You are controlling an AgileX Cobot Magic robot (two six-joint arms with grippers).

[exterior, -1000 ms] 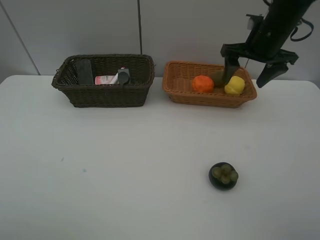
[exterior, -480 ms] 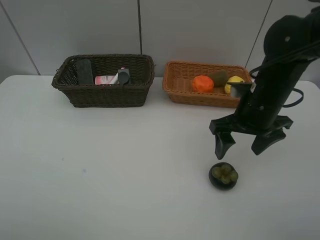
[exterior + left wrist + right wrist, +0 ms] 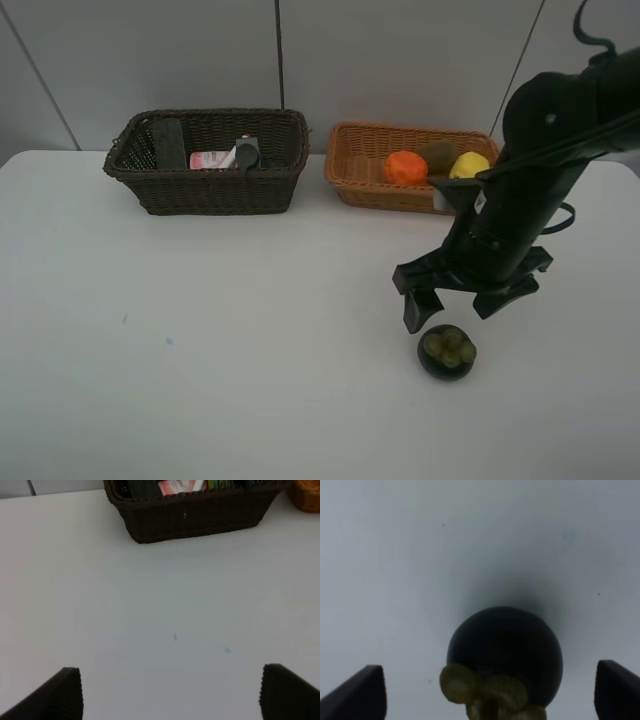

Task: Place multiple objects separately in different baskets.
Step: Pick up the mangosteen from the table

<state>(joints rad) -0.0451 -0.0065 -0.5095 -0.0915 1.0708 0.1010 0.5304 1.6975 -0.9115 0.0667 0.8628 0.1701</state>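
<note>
The round dark mangosteen with green top [image 3: 447, 352] lies on the white desk [image 3: 200, 330], lower right of the high view. The right pincer [image 3: 458, 305] is spread just above it. It should be centred, lowered astride the fruit, then closed gently.

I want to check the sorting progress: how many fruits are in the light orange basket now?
3 in the light orange basket: an orange, a kiwi behind it, and a lemon, partly hidden by the arm. More may be hidden.
</note>
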